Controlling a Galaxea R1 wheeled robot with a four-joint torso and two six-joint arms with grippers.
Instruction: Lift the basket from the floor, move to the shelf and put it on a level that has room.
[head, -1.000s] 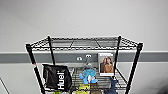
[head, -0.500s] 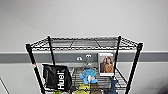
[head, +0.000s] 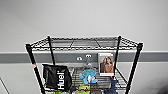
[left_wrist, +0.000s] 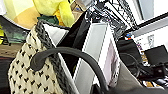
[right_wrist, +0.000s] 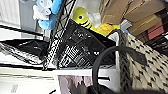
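Tool state cannot be told on either arm, as the fingers are not showing clearly in either wrist view. By the left arm's camera, the basket (left_wrist: 30, 75) is sitting close up, its cream weave carrying dark chequer marks, a braided dark rim (left_wrist: 47, 45) running along its edge and a dark loop handle (left_wrist: 72, 56) arching over it. A white framed picture (left_wrist: 100, 55) is standing inside. Ahead, the shelf (head: 85, 65) is standing against a pale wall, its top level (head: 85, 43) lying bare. By the right arm's camera, the basket is showing beside the rack's lower tier.
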